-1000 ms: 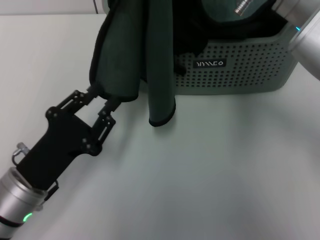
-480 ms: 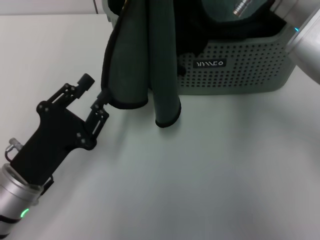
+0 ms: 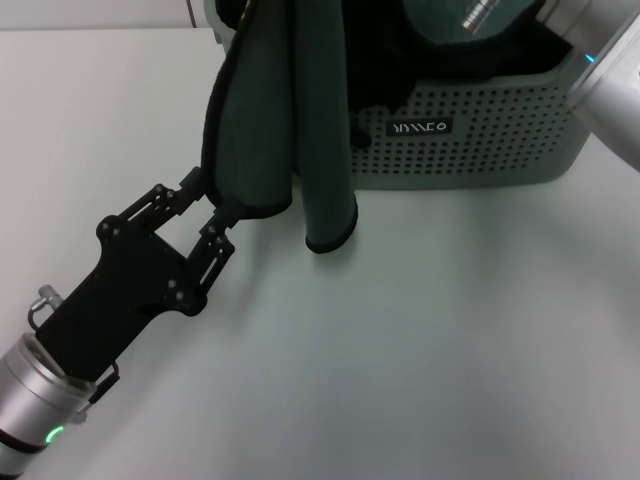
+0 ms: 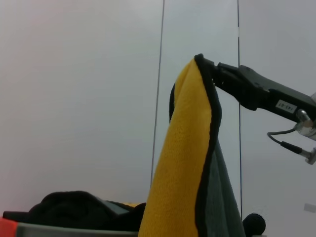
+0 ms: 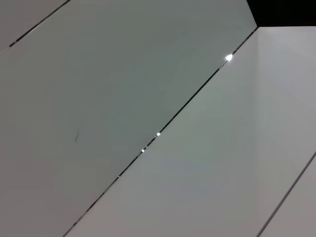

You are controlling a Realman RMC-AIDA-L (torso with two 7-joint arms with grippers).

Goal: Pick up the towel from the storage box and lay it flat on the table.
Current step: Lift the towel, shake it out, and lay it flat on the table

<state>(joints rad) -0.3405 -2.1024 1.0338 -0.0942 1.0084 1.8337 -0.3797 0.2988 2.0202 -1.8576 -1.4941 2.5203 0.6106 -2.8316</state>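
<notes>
The dark grey-green towel with a black edge [image 3: 255, 120] hung down in long folds in front of the sage-green plastic storage box with little holes [image 3: 470, 135], held up from above. In the left wrist view, a black gripper [image 4: 254, 89] farther off pinched its top corner, and its yellow side showed. The left gripper [image 3: 205, 205] was well above the plain white table [image 3: 430, 350], right at the towel's bottom corner, its fingers spread a little around the hem, not yet squeezing. It was nearest. Bare table lay in front for spreading the towel.
</notes>
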